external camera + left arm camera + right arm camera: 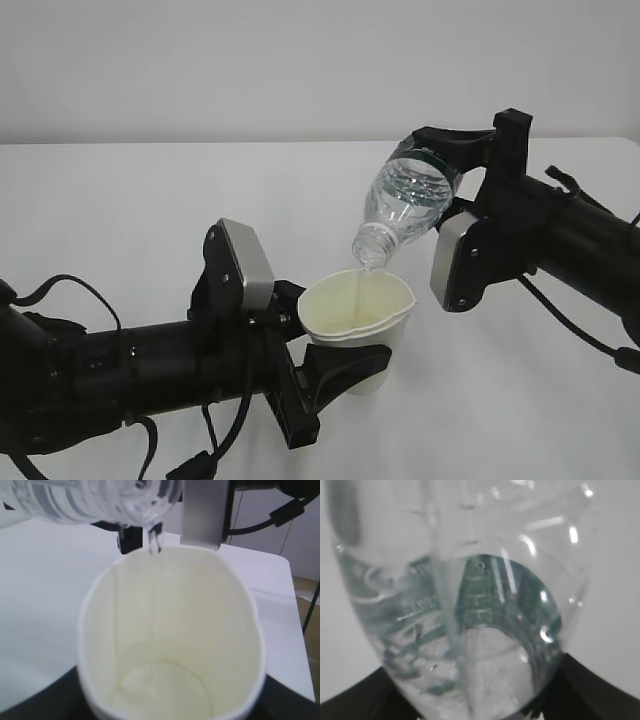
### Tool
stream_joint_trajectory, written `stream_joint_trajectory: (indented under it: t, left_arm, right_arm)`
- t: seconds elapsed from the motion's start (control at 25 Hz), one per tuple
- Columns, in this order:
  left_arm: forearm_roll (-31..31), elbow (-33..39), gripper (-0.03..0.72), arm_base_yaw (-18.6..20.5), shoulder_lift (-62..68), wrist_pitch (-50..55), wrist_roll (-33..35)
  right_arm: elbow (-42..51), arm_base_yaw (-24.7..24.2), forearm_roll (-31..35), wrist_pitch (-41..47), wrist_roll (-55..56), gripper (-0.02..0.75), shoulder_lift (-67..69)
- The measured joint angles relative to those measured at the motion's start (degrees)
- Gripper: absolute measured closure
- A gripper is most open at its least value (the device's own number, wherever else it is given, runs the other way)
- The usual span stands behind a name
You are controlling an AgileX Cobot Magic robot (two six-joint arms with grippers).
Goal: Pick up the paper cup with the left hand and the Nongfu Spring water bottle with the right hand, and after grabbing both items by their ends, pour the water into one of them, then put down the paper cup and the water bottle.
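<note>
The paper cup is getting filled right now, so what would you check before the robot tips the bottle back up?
1. Paper cup clamped by the left hand: ok.
2. Nongfu Spring water bottle held by the right hand: ok.
3. Water falling inside the rim: ok.
4. Cup rim round: not ok, squeezed out of shape.
5. Fill level far below the rim: ok, only the bottom is covered.
6. Table dry near the cup: ok, no spill visible.
</note>
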Motion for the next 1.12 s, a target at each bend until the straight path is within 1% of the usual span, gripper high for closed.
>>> stream_joint_trajectory:
  t: [1.12]
  left_arm:
    - [-0.8, 0.0, 0.263, 0.0, 0.1, 0.0, 0.0]
  right_arm:
    - [0.0, 0.0, 0.5, -0.1, -0.7, 0.259, -0.6]
